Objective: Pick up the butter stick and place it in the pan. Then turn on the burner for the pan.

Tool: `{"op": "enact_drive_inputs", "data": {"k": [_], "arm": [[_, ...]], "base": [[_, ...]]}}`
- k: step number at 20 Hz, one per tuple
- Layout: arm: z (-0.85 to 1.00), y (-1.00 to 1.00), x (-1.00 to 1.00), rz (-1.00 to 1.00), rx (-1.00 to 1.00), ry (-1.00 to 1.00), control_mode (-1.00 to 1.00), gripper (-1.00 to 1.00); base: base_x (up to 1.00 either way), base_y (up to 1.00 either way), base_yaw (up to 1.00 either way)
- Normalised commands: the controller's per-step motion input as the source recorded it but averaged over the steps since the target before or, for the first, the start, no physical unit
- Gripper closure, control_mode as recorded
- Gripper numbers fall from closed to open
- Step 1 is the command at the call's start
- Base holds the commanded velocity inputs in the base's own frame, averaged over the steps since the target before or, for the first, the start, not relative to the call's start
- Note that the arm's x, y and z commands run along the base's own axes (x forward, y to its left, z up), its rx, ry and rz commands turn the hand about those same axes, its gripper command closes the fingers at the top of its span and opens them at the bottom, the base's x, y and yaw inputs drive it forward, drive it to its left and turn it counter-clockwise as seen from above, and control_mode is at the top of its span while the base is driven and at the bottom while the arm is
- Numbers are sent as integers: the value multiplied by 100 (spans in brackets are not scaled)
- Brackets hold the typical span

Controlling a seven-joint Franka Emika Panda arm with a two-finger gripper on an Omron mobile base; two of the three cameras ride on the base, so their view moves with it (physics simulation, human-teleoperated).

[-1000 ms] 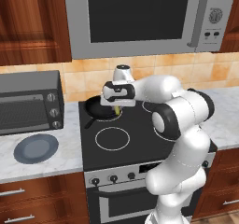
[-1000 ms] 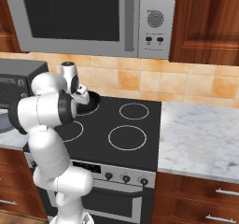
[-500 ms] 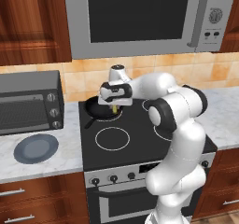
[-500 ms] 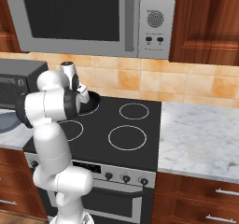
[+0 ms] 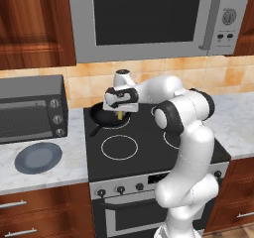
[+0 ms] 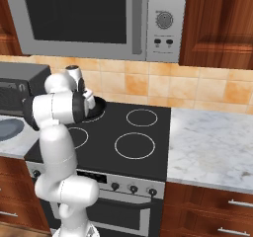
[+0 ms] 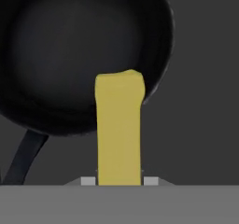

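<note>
Overhead, arm stretched across the cooktop (image 5: 149,143), tool (image 5: 120,114) pointed down, butter stick (image 7: 118,132) gripped above the pan (image 7: 79,55) rim.

arm upper link blocks most of the pan (image 6: 100,104) at cooktop (image 6: 148,154) back-left, microwave (image 6: 94,19) above, marble counter (image 6: 212,149) right

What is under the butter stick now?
Under the butter stick, gripped by the tool, lies the pan with its near rim. The stick hides part of that rim.
</note>
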Motion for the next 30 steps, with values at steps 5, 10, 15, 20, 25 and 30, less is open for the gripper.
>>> {"op": "enact_drive_inputs", "data": {"k": [5, 10, 15, 20, 25, 30], "arm": [[-16, 0, 24, -3, 0, 0, -100, 100], [-11, 0, 22, -3, 0, 0, -100, 100], [-6, 3, 26, -3, 0, 0, -100, 100], [-14, 6, 18, 0, 0, 0, -100, 100], [-15, 9, 20, -1, 0, 0, -100, 100], [-18, 5, 18, 0, 0, 0, -100, -100]], "base": [[0, 0, 0], [0, 0, 0], [0, 0, 0], [0, 0, 0], [0, 0, 0], [0, 0, 0]]}}
